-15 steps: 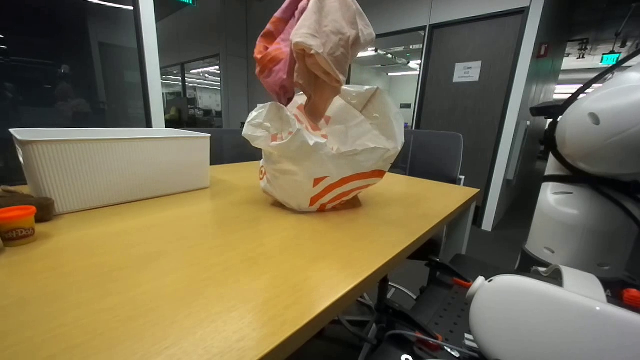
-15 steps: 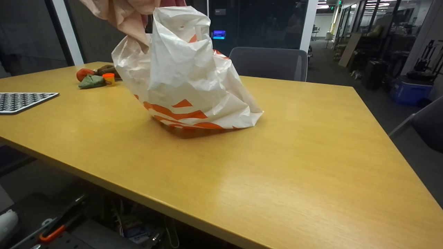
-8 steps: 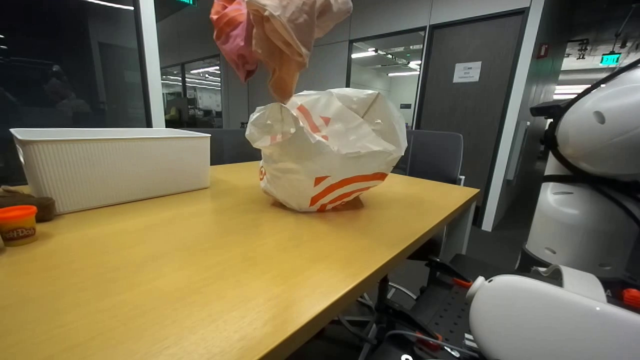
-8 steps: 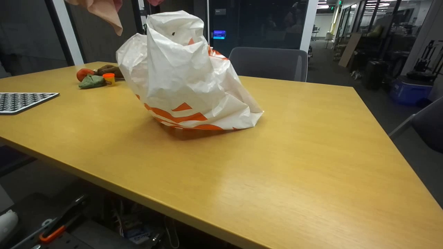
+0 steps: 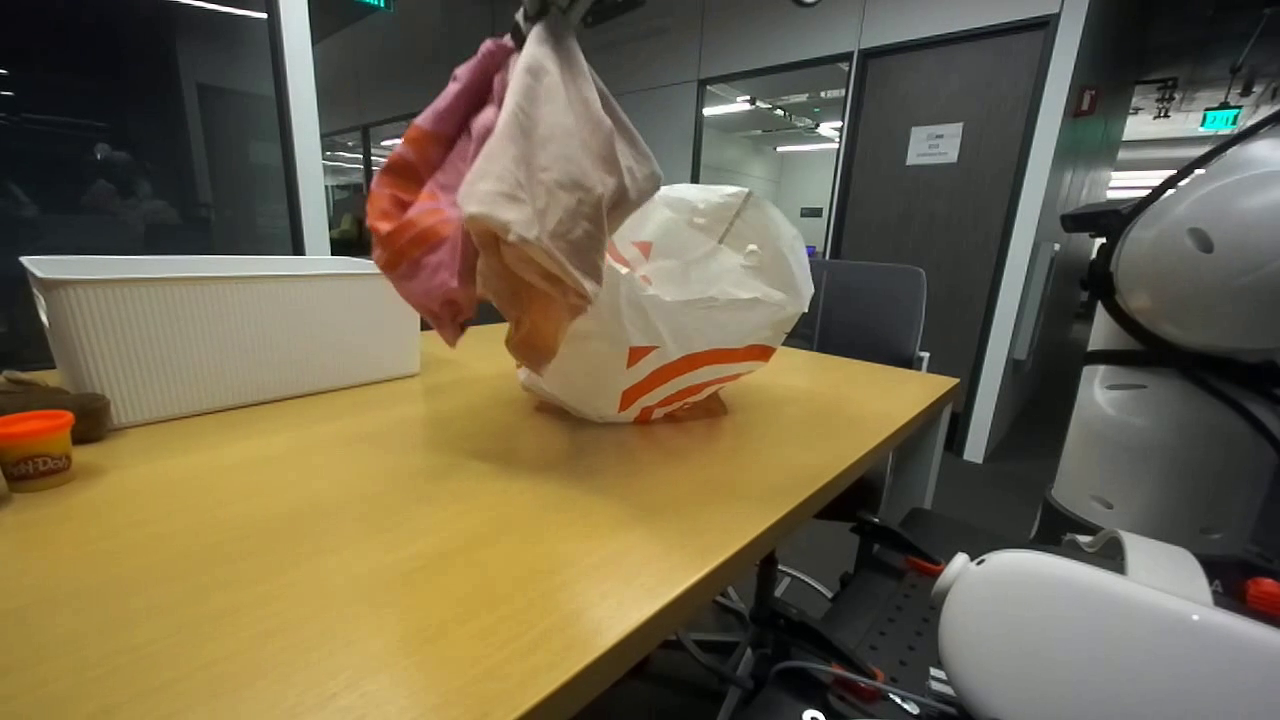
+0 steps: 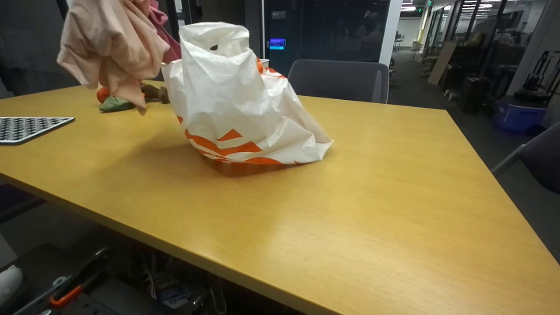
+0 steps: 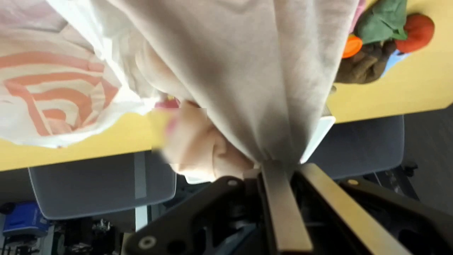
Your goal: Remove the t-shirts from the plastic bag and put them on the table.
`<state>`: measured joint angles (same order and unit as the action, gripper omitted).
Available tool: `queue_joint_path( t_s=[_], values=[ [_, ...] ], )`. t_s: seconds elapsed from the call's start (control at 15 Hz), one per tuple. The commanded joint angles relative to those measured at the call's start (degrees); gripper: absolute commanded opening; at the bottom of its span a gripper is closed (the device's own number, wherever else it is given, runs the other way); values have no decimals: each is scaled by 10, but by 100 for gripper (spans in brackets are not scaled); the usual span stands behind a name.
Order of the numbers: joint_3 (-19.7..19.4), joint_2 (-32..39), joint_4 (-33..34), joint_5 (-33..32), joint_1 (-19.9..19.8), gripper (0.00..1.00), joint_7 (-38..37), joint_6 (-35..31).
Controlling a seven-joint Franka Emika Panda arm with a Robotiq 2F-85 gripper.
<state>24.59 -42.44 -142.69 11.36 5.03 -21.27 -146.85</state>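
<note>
My gripper (image 5: 540,12) is shut on bunched cloth; in the wrist view its fingertips (image 7: 274,168) pinch the cloth's top. A pale pink t-shirt (image 5: 560,160) and a pink-and-orange t-shirt (image 5: 440,200) hang from it, side by side. I cannot tell whether they are fully separate pieces. The pale one fills the middle of the wrist view (image 7: 230,53). In an exterior view the cloth (image 6: 113,48) hangs left of the bag, its lower tip apart from the table (image 6: 372,197). The white plastic bag (image 6: 236,100) with orange print stands crumpled on the table; its contents are hidden.
A white ribbed bin (image 5: 240,335) stands at the table's far side. A Play-Doh tub (image 5: 36,455), a green toy (image 6: 115,103) and other small things lie near it. A black-and-white board (image 6: 30,130) lies on the table. Chairs (image 6: 339,81) stand at the edge.
The t-shirts rose out of the bag's mouth and moved sideways away from it. They then came down beside the bag and hang lower now. The bag's mouth sagged slightly; its base stayed in place.
</note>
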Motion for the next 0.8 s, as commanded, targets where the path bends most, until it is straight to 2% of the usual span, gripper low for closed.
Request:
queue_joint_path(
  t_s=[0.0,0.2,0.33,0.47,0.53,0.6,0.73],
  values=[
    [13,49,-12,-21,6,3,-24,-11],
    [-8,83,-4,-8,36,3,-16,19],
    [-40,108,8,31,80,3,6,60],
    [-45,115,10,36,89,4,-3,83],
    [-48,117,12,36,92,31,-6,95],
    [-50,118,13,35,94,32,-8,102],
    [-46,112,16,21,89,44,-15,104]
  ],
)
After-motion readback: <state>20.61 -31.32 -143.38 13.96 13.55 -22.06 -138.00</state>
